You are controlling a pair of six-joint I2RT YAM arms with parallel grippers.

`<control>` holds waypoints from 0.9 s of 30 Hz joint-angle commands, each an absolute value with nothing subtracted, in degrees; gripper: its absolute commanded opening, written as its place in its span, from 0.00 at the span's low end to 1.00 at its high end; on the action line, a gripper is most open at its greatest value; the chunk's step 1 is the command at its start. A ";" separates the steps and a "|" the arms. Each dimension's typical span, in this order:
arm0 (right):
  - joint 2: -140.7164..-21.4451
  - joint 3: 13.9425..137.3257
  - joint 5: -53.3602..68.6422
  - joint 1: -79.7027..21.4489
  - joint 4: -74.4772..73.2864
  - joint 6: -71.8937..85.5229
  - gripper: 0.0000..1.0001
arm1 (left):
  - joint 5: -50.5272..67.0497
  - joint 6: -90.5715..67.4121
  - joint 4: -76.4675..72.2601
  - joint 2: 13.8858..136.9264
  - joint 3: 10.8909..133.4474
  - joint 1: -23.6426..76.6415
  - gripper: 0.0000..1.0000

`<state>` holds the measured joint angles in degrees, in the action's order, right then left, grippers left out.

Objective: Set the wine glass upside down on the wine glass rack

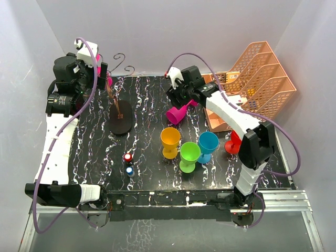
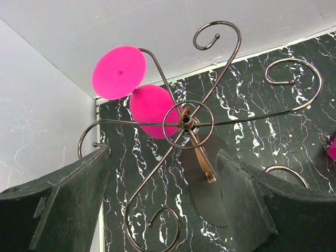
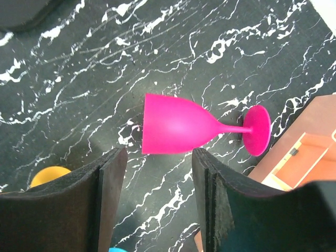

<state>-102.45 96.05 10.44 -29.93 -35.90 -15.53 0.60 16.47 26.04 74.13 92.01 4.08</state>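
Observation:
The wine glass rack (image 2: 187,122) is a dark wire stand with curled arms and a black oval base (image 1: 122,119). A pink wine glass (image 2: 151,110) hangs upside down on its far-left arm, foot (image 2: 118,72) on top. My left gripper (image 2: 163,202) is open and empty just above the rack's top; it also shows in the top view (image 1: 101,73). A second pink wine glass (image 3: 176,131) lies on its side on the table (image 1: 178,113). My right gripper (image 3: 157,194) is open and empty above it, not touching.
Orange (image 1: 170,140), green (image 1: 189,156), blue (image 1: 208,144) and red (image 1: 233,143) glasses stand at the centre right. A peach basket rack (image 1: 257,79) fills the back right. Two small capped items (image 1: 128,164) sit at the front centre. White walls enclose the table.

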 commanded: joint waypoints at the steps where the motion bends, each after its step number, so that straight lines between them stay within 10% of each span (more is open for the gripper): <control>1: -104.91 96.09 6.20 -30.87 -34.29 -19.01 0.61 | 2.02 16.50 25.75 72.43 92.24 3.76 0.80; 27: -126.40 109.48 -3.03 -35.12 -28.85 -21.44 0.89 | 0.62 18.19 25.97 70.40 91.76 3.52 0.81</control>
